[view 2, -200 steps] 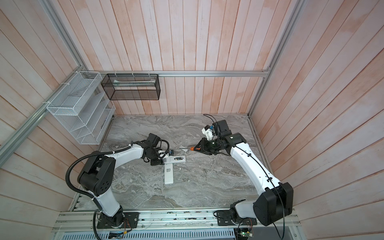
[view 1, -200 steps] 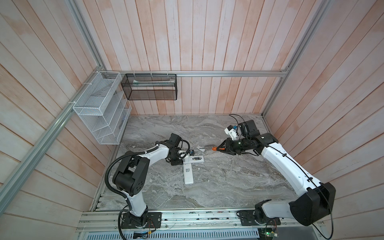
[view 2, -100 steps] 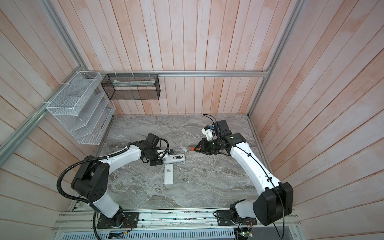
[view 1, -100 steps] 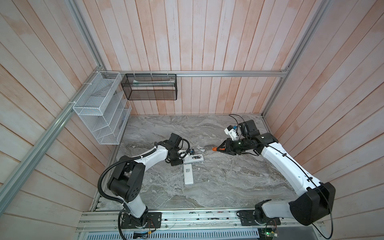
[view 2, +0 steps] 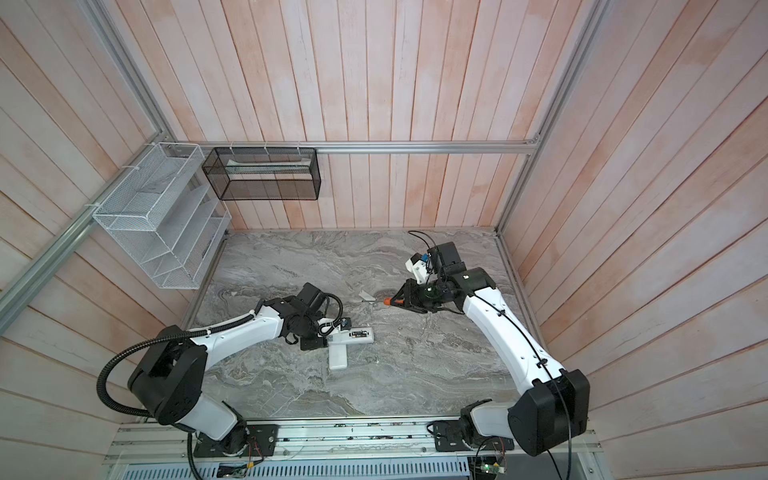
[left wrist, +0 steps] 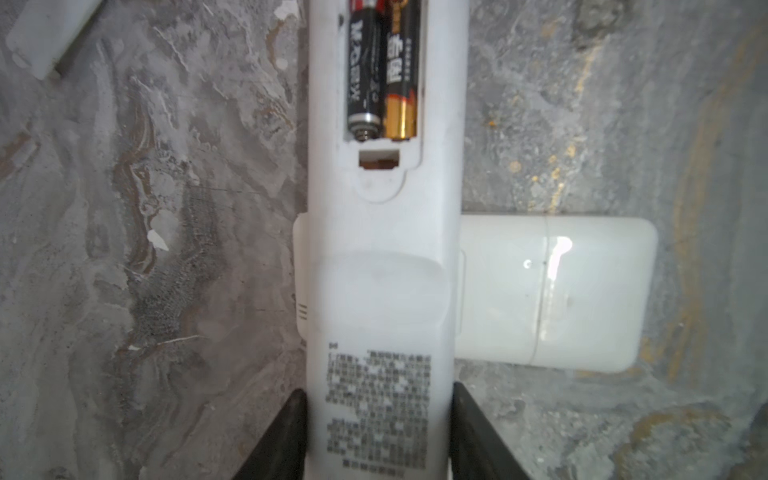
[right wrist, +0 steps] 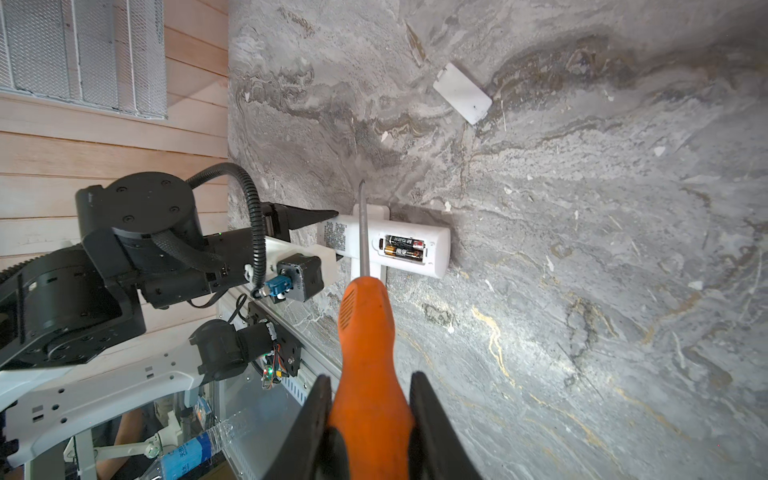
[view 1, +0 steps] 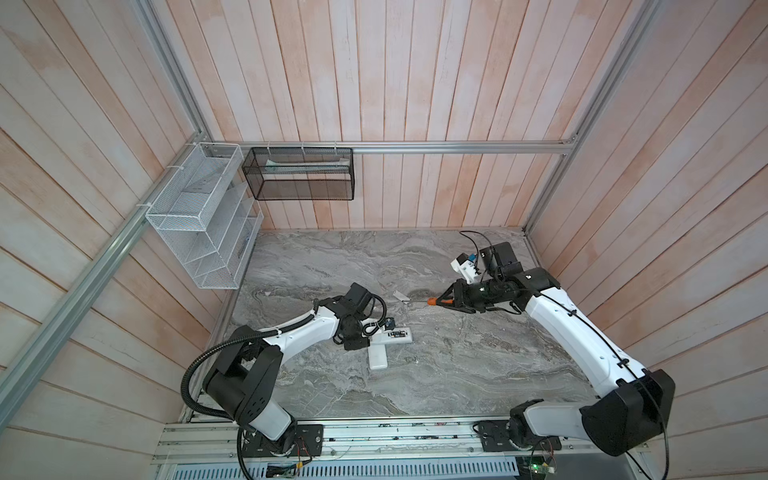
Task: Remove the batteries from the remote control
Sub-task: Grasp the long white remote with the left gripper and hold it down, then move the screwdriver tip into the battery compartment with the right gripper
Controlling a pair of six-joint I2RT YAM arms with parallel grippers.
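Swinging lower than a second ago, the left arm (view 1: 291, 332) has dropped its elbow toward the front rail, with its pincer shifting that way too, and the right arm (view 1: 573, 332) looks unchanged. Both work over the grey marble table (view 1: 457, 374), with a white wire rack (view 1: 199, 224) and a black mesh basket (view 1: 299, 178) hanging on the walls behind. Left of the table's middle, the white remote control (view 1: 395, 335) lies back-up and crosswise on top of a second white remote (view 1: 378, 357). The left gripper (left wrist: 378, 395) is clamped on the remote control's labelled end, one dark finger pressed against each long side. Off to the right and well apart from it, the right gripper (right wrist: 370, 378) is closed narrowly around the orange handle of a screwdriver (right wrist: 365, 332), whose thin shaft points leftward across the table. A small white cover (view 1: 400, 296) lies flat on the marble by itself, near the shaft's tip in both top views but not touching it. The batteries (left wrist: 365, 75) are in the remote control's open compartment, side by side, one black and one black with gold.
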